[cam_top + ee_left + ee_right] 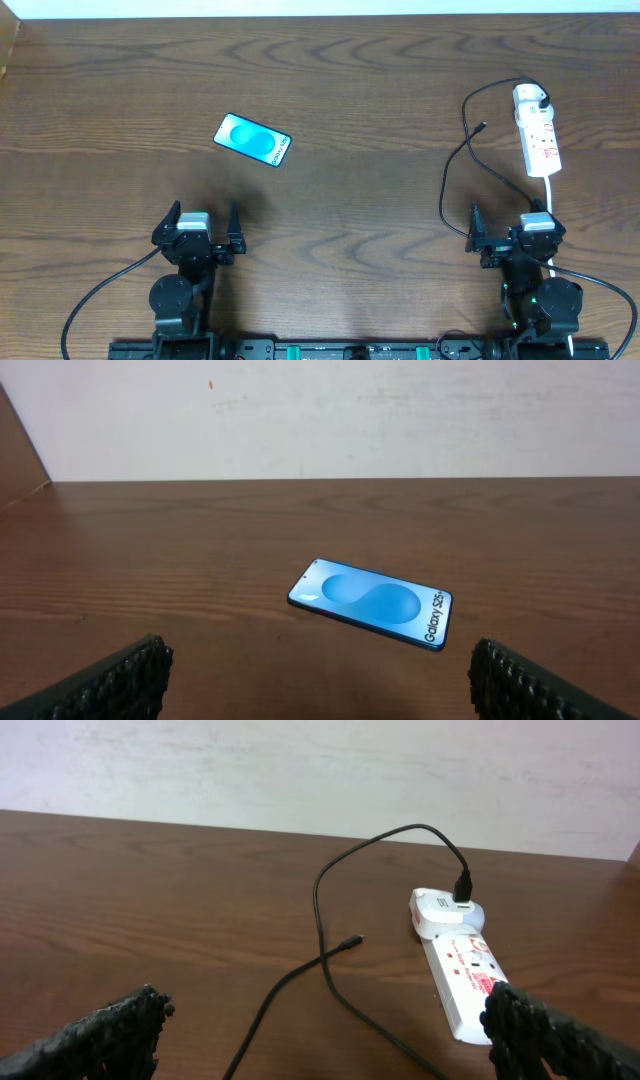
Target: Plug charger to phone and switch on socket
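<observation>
On brown wood table [350, 200] by a seemingly plastered white wall [400, 410], left pincer [203, 216] and right pincer [512, 222] agape, empty.

A dark brown wood-grain table [350, 220] fills nearly the whole frame, meeting a plain white, slightly scuffed wall [350, 410] along the top edge, under soft, even light.
</observation>
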